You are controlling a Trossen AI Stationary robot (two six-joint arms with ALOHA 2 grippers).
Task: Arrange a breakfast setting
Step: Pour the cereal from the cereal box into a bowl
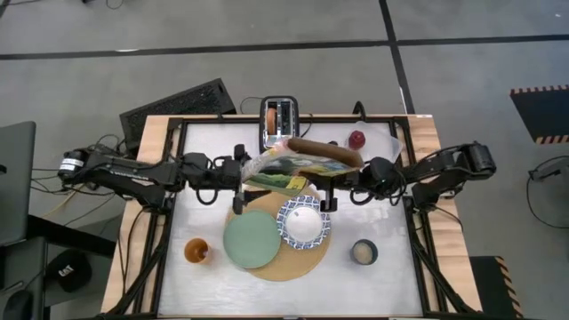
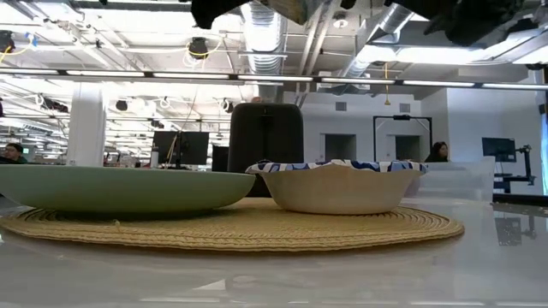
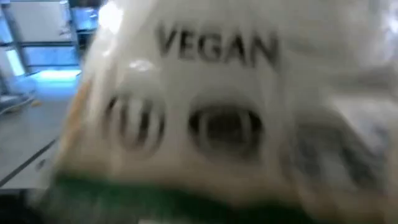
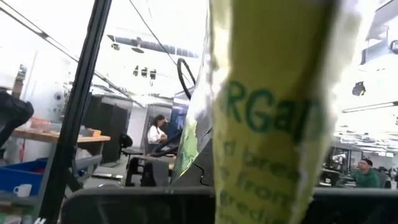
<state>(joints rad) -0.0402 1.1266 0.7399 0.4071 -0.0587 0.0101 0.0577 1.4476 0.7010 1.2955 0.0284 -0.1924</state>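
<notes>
Tan mat (image 1: 289, 258) sits near table front. Green plate (image 1: 251, 239) and patterned bowl (image 1: 302, 220) rest on it, side by side. Orange glass (image 1: 196, 251) stands left of mat, mug (image 1: 364, 253) right, apple (image 1: 356, 140) far back. You hold bread bag (image 1: 289, 169) up in air above bowl, left gripper (image 1: 242, 172) at one end, right gripper (image 1: 331, 182) at other. Can't tell how tight fingers pinch. Watch out: tip box too fast and cereal may miss bowl. One side lets go, bag may fall on dishes.
</notes>
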